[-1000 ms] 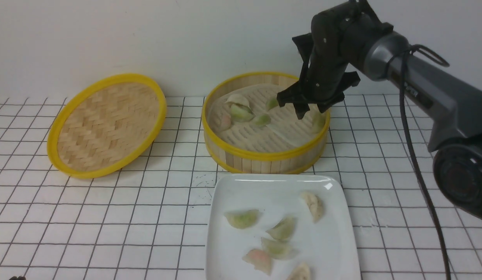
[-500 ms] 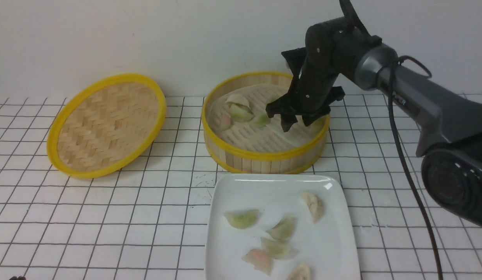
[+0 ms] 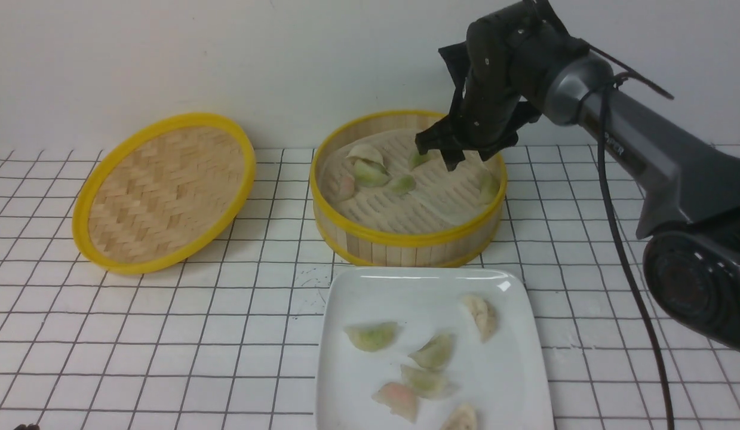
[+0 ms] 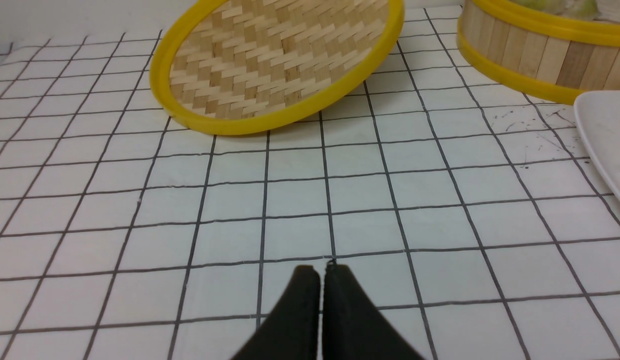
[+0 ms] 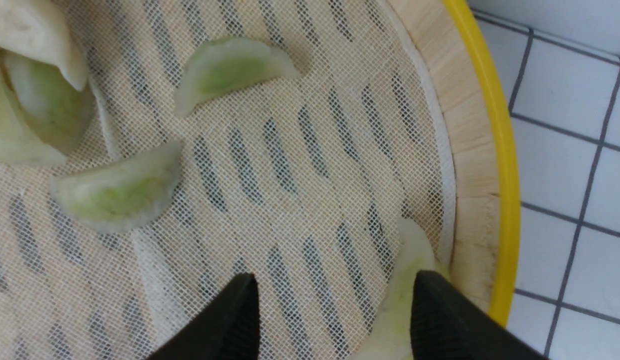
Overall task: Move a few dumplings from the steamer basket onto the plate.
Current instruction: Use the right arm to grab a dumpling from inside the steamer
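- The round bamboo steamer basket [image 3: 405,240], with upright slats and yellow rims, stands on the white tiled table [image 3: 256,310].
- Six small translucent crescent dumplings lie on its pale perforated liner [image 3: 405,212].
- Toward the robot's left is a cluster of an off-white dumpling [image 3: 364,153], a pale green dumpling [image 3: 370,173] and a pinkish dumpling [image 3: 346,187].
- Nearer the middle lie a second green dumpling [image 3: 403,184] and a third green dumpling [image 3: 417,159].
- A last green dumpling [image 3: 488,186] rests against the basket's right side.
- The glossy white square plate [image 3: 417,286] with rounded corners sits just beside the basket, on the robot's side of it.
- Six more dumplings lie scattered on the plate:
  - a green crescent [image 3: 372,335]
  - a pale green piece [image 3: 434,351]
  - an off-white piece [image 3: 481,315]
  - another green piece [image 3: 428,382]
  - a pinkish piece [image 3: 396,399]
  - a pale piece [image 3: 462,418] cut by the frame edge
- The black right gripper [image 3: 436,155] hangs over the basket with its fingers pointing down.
- Its jaws stand wide apart and grasp nothing.
- In the right wrist view, mostly bare liner shows between its fingertips [image 5: 247,300].
- There the green dumpling by the basket's side [image 5: 397,300] appears right beside one finger. Whether they touch cannot be told.
- The black left gripper [image 4: 320,277] is low over bare tiles, its two fingers pressed together with nothing between them.
- The shallow woven bamboo lid [image 3: 163,191] with a yellow rim lies tilted to the left of the basket, its near edge on the tiles.
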You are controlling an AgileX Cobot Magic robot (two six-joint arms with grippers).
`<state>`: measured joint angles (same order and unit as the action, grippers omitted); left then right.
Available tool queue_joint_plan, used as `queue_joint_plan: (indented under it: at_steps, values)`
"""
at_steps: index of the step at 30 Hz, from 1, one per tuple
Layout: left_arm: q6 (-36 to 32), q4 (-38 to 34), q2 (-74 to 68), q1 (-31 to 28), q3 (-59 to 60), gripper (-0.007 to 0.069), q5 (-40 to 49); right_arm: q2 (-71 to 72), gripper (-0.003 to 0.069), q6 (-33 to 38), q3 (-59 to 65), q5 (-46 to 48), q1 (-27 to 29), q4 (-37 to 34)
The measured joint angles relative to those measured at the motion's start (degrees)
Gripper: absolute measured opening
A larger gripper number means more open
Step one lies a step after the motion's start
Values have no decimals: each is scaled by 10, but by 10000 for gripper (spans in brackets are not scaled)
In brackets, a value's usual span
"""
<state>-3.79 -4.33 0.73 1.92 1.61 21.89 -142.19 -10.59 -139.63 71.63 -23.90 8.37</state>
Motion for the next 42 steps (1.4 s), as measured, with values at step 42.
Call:
queue_joint_plan:
  at_steps: [42]
  values:
    - [0, 0, 0, 0, 0, -6, 0, -44, 378, 14, 5, -1, -24, 120]
